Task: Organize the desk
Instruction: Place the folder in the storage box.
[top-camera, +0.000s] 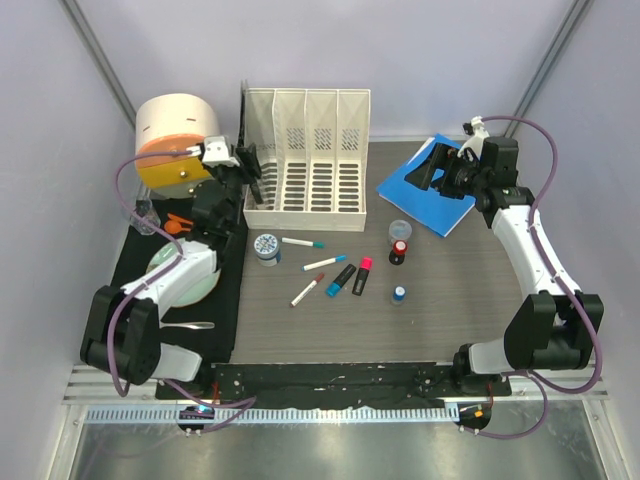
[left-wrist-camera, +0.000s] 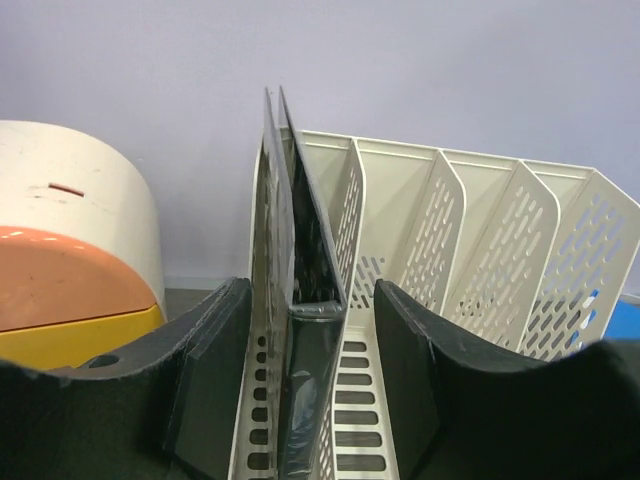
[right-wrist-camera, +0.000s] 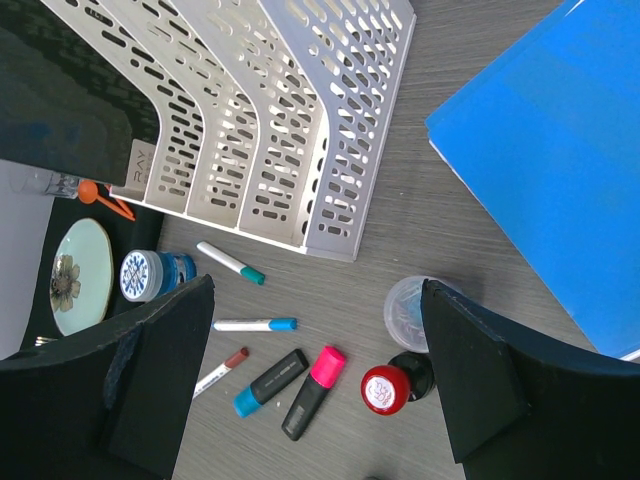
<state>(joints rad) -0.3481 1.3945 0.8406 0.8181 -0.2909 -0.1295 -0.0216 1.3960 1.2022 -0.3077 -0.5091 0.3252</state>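
Note:
The desk (top-camera: 450, 300) holds a white slotted file rack (top-camera: 307, 160) at the back. A black folder (left-wrist-camera: 310, 380) stands upright in the rack's leftmost slot. My left gripper (left-wrist-camera: 312, 290) straddles that folder and the slot's wall, with its pads (left-wrist-camera: 405, 380) standing clear of both, open. In the top view the left gripper (top-camera: 250, 168) sits at the rack's left end. My right gripper (top-camera: 428, 170) hovers over a blue notebook (top-camera: 425, 190) at the back right. In its own view the right gripper (right-wrist-camera: 318, 290) is wide open and holds nothing.
Loose on the desk lie three markers (top-camera: 325, 263), two highlighters (top-camera: 350, 278), a red-capped bottle (top-camera: 399, 250), a clear cup of clips (top-camera: 399, 229), a small blue-capped bottle (top-camera: 399, 294) and a blue tin (top-camera: 267, 246). A black mat (top-camera: 225, 310) carries a plate (top-camera: 185, 278) and a fork (top-camera: 190, 325). A round white-and-orange container (top-camera: 175, 140) stands at the back left.

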